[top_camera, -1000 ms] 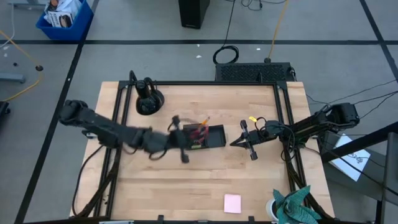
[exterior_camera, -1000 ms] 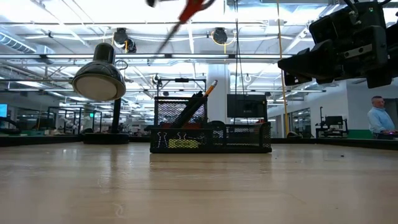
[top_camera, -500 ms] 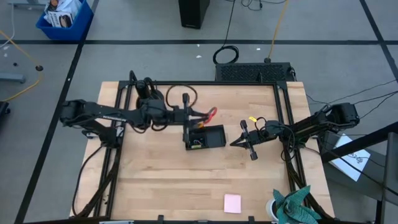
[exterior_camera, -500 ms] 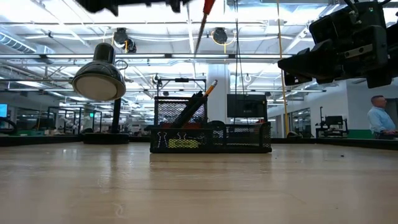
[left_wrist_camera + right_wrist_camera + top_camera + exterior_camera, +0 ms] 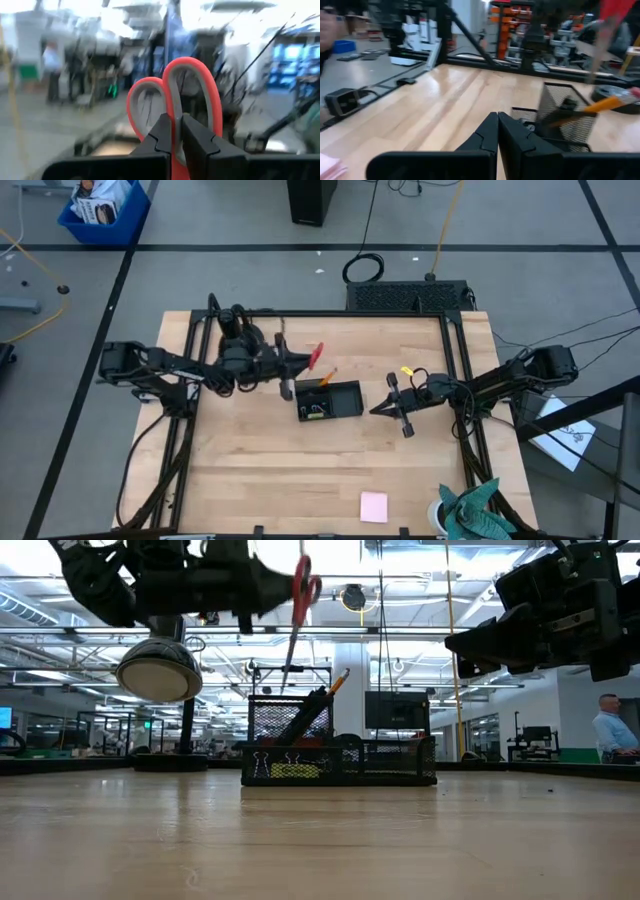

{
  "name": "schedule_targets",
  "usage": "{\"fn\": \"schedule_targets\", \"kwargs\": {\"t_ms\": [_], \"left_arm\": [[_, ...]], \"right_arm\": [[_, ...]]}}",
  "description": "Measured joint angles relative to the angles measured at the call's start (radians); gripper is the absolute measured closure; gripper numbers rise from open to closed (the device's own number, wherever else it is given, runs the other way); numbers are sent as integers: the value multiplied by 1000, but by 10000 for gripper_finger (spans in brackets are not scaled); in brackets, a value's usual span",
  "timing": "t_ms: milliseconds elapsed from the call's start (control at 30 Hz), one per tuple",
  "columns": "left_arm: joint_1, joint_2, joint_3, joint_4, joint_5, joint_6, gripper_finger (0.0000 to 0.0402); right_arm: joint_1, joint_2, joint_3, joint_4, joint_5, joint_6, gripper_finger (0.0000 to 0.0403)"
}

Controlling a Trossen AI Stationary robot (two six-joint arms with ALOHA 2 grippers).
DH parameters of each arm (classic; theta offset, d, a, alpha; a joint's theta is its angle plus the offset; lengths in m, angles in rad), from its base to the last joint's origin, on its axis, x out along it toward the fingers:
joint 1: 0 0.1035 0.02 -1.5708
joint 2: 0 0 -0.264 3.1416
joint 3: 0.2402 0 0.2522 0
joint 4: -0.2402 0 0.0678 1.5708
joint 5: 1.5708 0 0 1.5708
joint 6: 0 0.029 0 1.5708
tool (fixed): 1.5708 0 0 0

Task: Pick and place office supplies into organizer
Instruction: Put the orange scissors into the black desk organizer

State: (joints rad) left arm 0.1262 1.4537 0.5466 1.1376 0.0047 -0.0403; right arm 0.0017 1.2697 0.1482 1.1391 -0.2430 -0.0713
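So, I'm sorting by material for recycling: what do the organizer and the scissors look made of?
The organizer looks like black wire mesh, likely metal: you can see through its walls. The scissors have glossy red handles with grey inner lining, probably plastic; the blades look like thin metal.

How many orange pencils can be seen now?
1: an orange pencil leans out of the organizer, at the end nearest the left gripper. Another may be hidden inside the mesh.
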Motion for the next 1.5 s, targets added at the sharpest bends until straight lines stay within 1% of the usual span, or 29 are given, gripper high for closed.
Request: {"fn": "schedule_targets", "kwargs": {"t_ms": [67,167,267,400,633,833,1033,1100,1200,1367,1500], "left_arm": [[-36,2,-3,-73,-58,-2,384],[-89,-1,1,-115,-165,19,392],[-124,-1,1,-122,-215,23,389],[-142,-1,1,-138,-231,48,380],[-142,-1,2,-134,-226,58,393],[-142,-12,3,-139,-218,62,384],[-166,-10,51,-158,-155,82,392],[-177,-12,64,-177,-157,79,390],[-191,-11,70,-239,-193,78,384],[-215,-6,71,-328,-279,17,391],[-239,39,72,-336,-346,-14,386]], "right_arm": [[0,0,0,0,26,-1,399],[0,0,0,-4,65,-1,399],[0,0,0,-7,88,-1,399],[0,0,0,-7,92,-14,399],[0,0,0,-7,91,-20,399],[0,0,0,-7,91,-19,399],[0,0,0,-7,91,-20,399],[0,0,0,-7,91,-22,399],[0,0,0,-7,91,-22,399],[0,0,0,-7,91,-23,399],[0,0,0,-7,91,-21,399]]}}
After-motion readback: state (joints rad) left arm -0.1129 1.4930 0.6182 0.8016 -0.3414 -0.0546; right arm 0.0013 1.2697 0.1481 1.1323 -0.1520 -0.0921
